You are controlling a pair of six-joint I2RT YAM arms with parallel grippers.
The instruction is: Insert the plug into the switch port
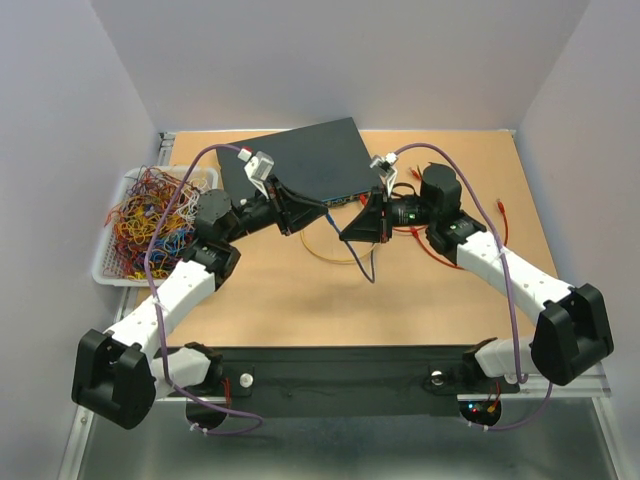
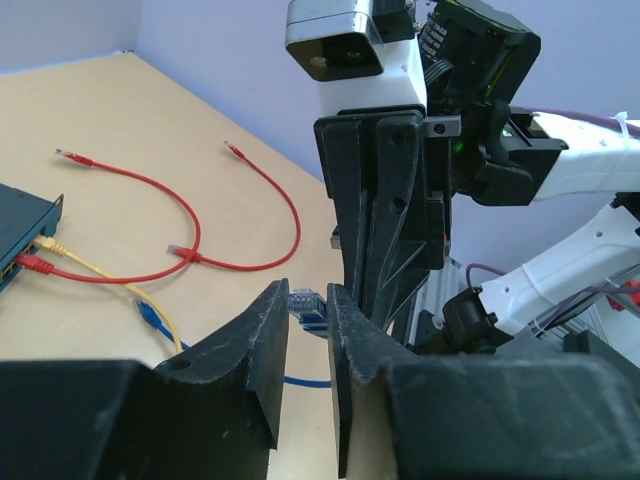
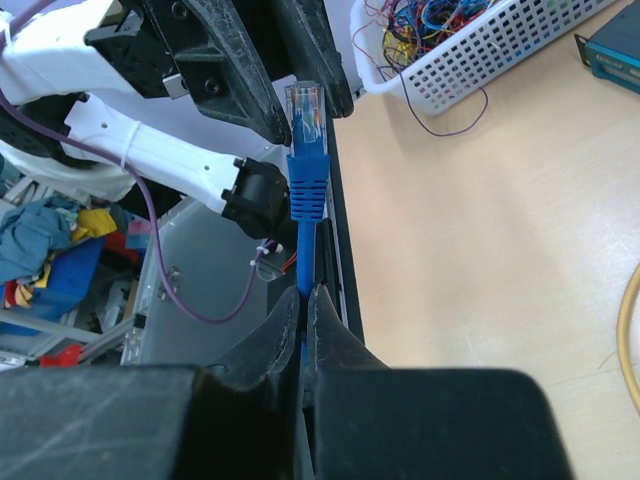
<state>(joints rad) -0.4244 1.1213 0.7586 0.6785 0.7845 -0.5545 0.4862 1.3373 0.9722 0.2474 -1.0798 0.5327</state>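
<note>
The switch (image 1: pixel 300 160) lies flat at the back of the table; its corner (image 2: pixel 18 228) holds a red and a yellow plug. The clear plug (image 3: pixel 305 105) with its blue boot stands upright on a blue cable (image 3: pixel 304 250). My right gripper (image 3: pixel 303 298) is shut on that cable just below the boot. My left gripper (image 2: pixel 308 292) has its fingertips pressed on both sides of the plug (image 2: pixel 303 304). In the top view the two grippers, left (image 1: pixel 308 208) and right (image 1: pixel 350 222), meet tip to tip in front of the switch, and the blue cable (image 1: pixel 365 262) hangs down to the table.
A white wire basket (image 1: pixel 150 220) full of coloured cables stands at the left edge. A yellow cable loop (image 1: pixel 330 255) lies under the grippers. Red cables (image 2: pixel 180 200) lie on the table by the switch, another red cable (image 1: pixel 500 210) at the right.
</note>
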